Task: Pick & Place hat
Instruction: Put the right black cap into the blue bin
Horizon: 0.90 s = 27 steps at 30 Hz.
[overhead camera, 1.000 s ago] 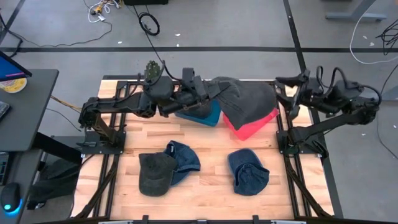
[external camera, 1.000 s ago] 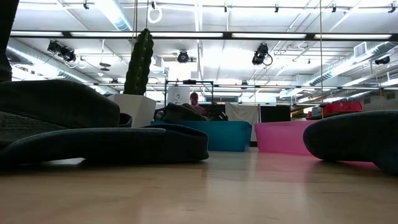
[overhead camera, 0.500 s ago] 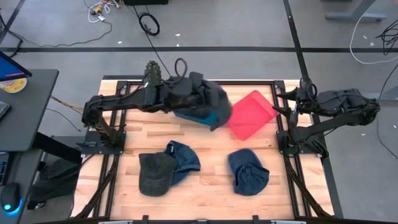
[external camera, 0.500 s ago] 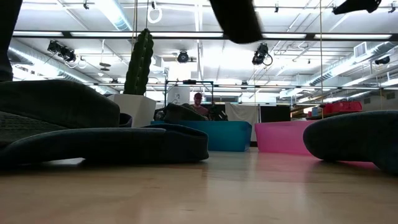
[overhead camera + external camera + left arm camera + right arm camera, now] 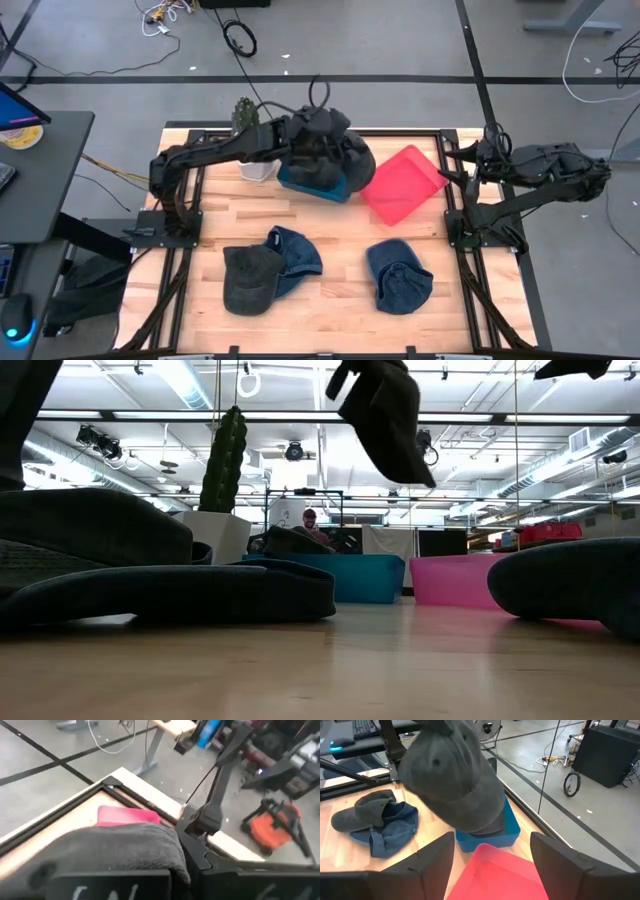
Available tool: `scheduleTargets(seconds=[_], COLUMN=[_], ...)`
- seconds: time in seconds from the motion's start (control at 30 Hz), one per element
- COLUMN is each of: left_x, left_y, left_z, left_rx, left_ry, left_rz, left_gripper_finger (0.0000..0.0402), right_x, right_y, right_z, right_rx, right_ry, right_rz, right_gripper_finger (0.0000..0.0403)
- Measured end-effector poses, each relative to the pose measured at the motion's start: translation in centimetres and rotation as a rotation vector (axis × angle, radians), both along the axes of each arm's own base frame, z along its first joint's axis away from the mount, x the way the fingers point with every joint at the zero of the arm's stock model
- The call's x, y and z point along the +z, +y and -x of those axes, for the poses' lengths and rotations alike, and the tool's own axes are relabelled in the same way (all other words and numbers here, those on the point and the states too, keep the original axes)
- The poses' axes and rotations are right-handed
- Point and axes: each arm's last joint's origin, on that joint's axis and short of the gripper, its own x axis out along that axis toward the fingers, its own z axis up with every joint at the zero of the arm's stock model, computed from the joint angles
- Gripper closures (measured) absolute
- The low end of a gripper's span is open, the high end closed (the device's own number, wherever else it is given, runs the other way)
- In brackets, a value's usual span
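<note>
A dark grey hat (image 5: 342, 160) hangs from my left gripper (image 5: 322, 125) above the blue bin (image 5: 312, 186) at the table's far side. In the low view the hat (image 5: 385, 415) dangles well above the blue bin (image 5: 335, 575). The right wrist view shows the hat (image 5: 451, 782) over the bin (image 5: 492, 837). My right gripper (image 5: 492, 844) is open and waits by the table's right edge (image 5: 488, 160), touching nothing. A red tray (image 5: 402, 185) sits right of the bin. My left gripper is shut on the grey hat's upper part (image 5: 125, 852) and comes at it from the side. The gripper body and the cloth hide the exact spot. The hat is lifted clear and hangs slack below the fingers, over the blue bin.
On the near half of the table lie a dark grey cap (image 5: 250, 280), a blue denim cap (image 5: 298, 255) overlapping it, and another denim cap (image 5: 400, 275). A cactus in a white pot (image 5: 250, 140) stands left of the bin. Bare wood shows between the caps.
My left gripper has carried the grey hat from above the red tray toward the table's left; it now hangs over the blue bin and has come down into the low view. My right arm has drawn back from the hat toward the table's right edge.
</note>
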Motion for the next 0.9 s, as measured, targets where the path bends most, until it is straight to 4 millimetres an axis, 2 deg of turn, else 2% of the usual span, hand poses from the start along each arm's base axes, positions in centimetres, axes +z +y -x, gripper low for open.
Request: scheduleTargets(seconds=[0.13,0.37,0.7,0.9], left_x=[-0.9,-2.2,-2.5,-4.5], left_y=[1.8,4.4,5.1,5.4], left_z=[0.6,2.0,2.3,1.0], left_rx=[-0.052,-0.054,-0.145,-0.200], left_ry=[0.107,0.256,0.317,0.364], left_rz=[-0.049,-0.025,-0.175,-0.167], left_gripper_finger=[0.0392,0.0392,0.0392,0.0392], right_x=[0.0,0.0,0.0,0.1], right_y=[0.0,0.0,0.0,0.0], right_z=[0.0,0.0,0.0,0.0], right_rx=[-0.006,-0.015,-0.018,-0.018], right_ry=[-0.005,-0.013,-0.021,-0.023], right_rz=[-0.011,-0.030,-0.037,-0.037], right_gripper_finger=[0.0140,0.0140,0.0140,0.0140])
